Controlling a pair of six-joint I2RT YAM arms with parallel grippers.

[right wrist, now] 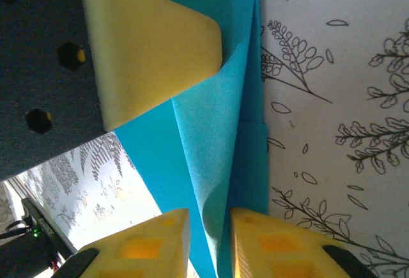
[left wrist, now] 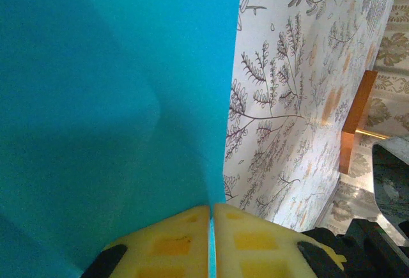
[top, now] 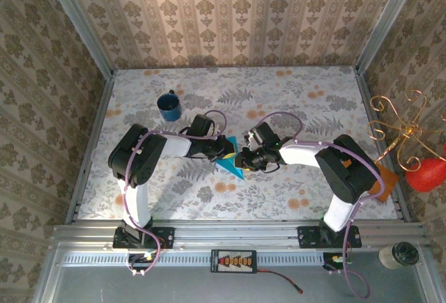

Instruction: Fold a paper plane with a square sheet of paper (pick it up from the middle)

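The left end effector (left wrist: 212,209) is clamping the square sheet of paper (left wrist: 115,112); the right end effector (right wrist: 209,220), jaws narrowly parted, is straddling its raised fold, running straight ahead.

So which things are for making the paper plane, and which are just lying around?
For the job: turquoise paper, left gripper pinching it, right gripper straddling its fold.
Just lying about: dark blue mug, orange-brown board.

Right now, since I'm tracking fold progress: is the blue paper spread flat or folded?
Folded: the paper shows overlapping layers and a straight crease; from above it is a pointed wedge.
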